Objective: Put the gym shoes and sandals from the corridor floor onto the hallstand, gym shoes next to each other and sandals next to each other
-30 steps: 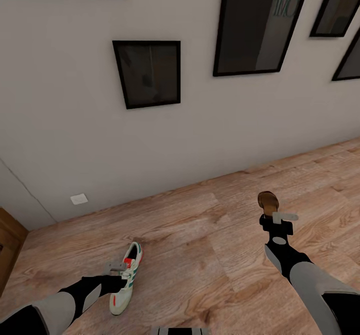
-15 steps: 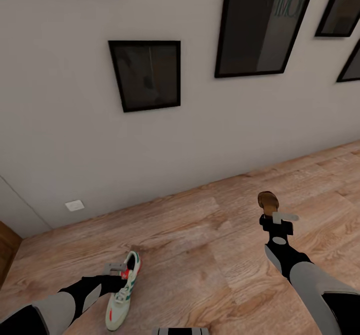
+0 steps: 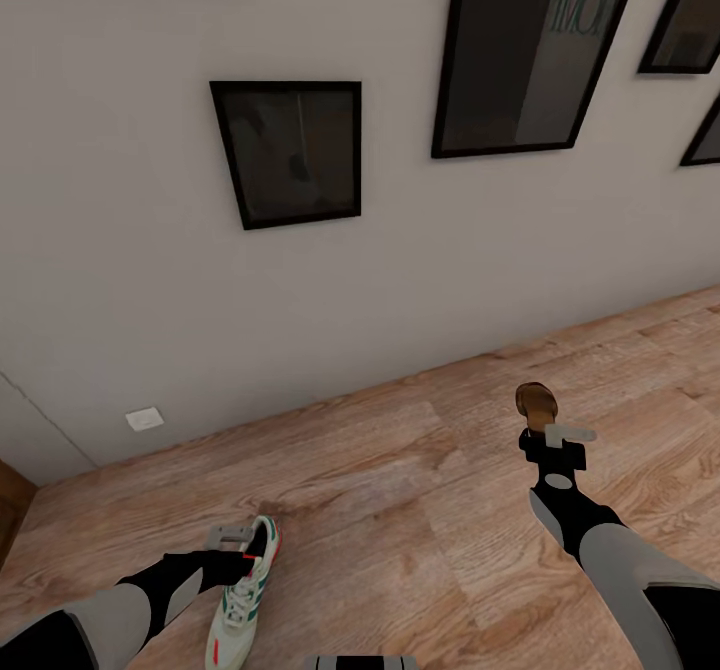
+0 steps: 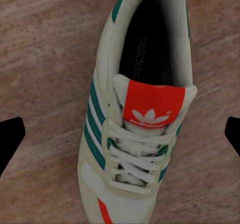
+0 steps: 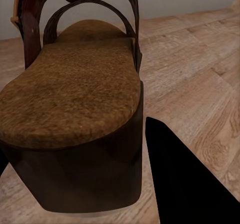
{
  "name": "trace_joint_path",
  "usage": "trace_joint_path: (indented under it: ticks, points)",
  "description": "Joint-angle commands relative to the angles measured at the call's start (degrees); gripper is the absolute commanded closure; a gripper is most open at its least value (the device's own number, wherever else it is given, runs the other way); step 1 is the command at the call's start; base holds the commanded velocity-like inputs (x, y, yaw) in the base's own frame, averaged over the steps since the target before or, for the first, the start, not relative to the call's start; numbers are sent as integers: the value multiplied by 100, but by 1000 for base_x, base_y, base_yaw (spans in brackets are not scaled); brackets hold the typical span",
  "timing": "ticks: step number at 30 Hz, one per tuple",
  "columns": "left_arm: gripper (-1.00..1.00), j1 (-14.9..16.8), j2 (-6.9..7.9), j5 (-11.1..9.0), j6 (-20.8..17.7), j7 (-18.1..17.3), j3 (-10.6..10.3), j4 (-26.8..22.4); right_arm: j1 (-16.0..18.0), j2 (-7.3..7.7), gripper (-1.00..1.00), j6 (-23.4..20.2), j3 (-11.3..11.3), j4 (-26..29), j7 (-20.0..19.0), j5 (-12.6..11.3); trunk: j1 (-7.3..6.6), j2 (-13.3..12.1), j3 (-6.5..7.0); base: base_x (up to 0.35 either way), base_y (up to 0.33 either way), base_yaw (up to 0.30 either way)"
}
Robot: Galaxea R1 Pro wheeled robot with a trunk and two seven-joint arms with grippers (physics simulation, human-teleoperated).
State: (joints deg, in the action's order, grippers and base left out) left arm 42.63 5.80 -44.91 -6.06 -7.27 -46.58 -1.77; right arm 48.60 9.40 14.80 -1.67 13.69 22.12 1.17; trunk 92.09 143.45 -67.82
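Note:
One gym shoe [image 3: 240, 600], white with teal stripes and a red tongue, lies on the wood-plank corridor floor [image 3: 400, 490] at the lower left. My left gripper [image 3: 232, 542] hovers just over its heel end. In the left wrist view its fingers [image 4: 12, 136] stand wide apart on either side of the shoe [image 4: 135, 134], open and apart from it. My right gripper [image 3: 547, 428] is shut on a brown sandal [image 3: 535, 402] and holds it above the floor. The right wrist view shows the sandal's tan insole [image 5: 75, 93] close up beside one black finger [image 5: 185, 179]. The hallstand is out of view.
A pale wall [image 3: 400, 250] close ahead carries several black-framed pictures [image 3: 290, 150] and a white outlet plate [image 3: 145, 418] near the floor. A brown wooden edge [image 3: 8, 515] shows at the far left. Bare floor lies between the two arms.
The camera has moved: wall, pictures and floor spread outward in the picture. The gym shoe slid lower in the picture with the floor. The sandal stayed in my right gripper.

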Motion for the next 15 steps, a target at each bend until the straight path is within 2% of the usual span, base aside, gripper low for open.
trace_joint_path:
  ticks: [1,15]
  points:
    - [-100,0,0,0,0,0,0,0,0,0,100,6,0,0,-6,-11,0,0,0,16,0,0]
    - [-100,0,0,0,0,4,0,1,0,0,100,7,0,1,-6,-11,0,0,0,4,0,0]
